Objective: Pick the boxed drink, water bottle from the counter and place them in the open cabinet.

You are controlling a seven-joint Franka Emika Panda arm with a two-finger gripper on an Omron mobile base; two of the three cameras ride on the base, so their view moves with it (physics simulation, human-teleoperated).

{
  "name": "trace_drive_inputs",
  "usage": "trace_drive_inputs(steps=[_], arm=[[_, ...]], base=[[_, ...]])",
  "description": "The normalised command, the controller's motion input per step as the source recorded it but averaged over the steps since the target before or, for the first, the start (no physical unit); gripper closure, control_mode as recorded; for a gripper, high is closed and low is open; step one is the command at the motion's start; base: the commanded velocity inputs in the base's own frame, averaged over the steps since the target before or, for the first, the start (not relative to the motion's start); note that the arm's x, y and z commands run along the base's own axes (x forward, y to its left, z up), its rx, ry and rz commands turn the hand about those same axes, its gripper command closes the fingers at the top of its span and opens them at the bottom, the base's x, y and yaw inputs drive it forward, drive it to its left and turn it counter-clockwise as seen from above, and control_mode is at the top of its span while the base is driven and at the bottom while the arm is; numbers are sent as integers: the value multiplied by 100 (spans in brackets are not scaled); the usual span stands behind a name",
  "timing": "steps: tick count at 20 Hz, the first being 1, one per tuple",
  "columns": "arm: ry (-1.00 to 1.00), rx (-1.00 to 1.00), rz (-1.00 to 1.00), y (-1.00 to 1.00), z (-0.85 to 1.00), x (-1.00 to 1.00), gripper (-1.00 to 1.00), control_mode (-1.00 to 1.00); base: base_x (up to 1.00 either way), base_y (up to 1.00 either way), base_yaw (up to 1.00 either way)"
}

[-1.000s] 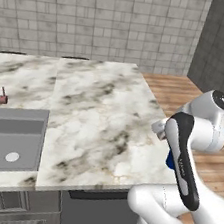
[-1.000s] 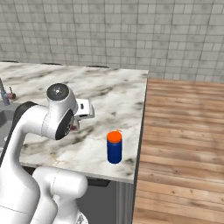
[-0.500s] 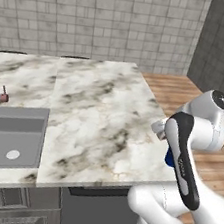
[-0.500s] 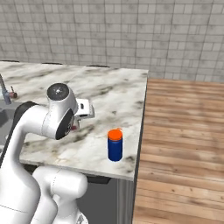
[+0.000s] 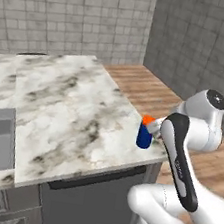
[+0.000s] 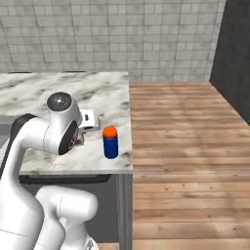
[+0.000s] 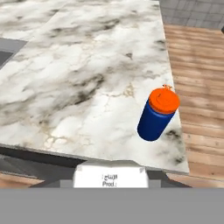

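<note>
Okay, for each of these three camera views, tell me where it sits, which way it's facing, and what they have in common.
Left base view: behind the arm on its left, looking forward and down over the white marble counter; the white arm rises at lower right.
Right base view: behind on the right, facing the counter's end and the wooden plank floor; the arm rises at lower left.
Hand view: on the hand, looking down along the gripper at the counter's corner; white body at the bottom edge.
Shared: all show the stout dark-blue water bottle with an orange cap, upright near the counter's edge.
</note>
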Motion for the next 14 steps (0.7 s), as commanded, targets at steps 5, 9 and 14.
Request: trace_drive_inputs(steps=[5, 9, 14], arm=[[0, 0, 0, 0, 0, 0, 100, 100], [0, 0, 0, 0, 0, 0, 100, 100], [0, 0, 0, 0, 0, 0, 100, 100]], base=[[0, 16, -90], [0, 14, -92], [0, 13, -93]])
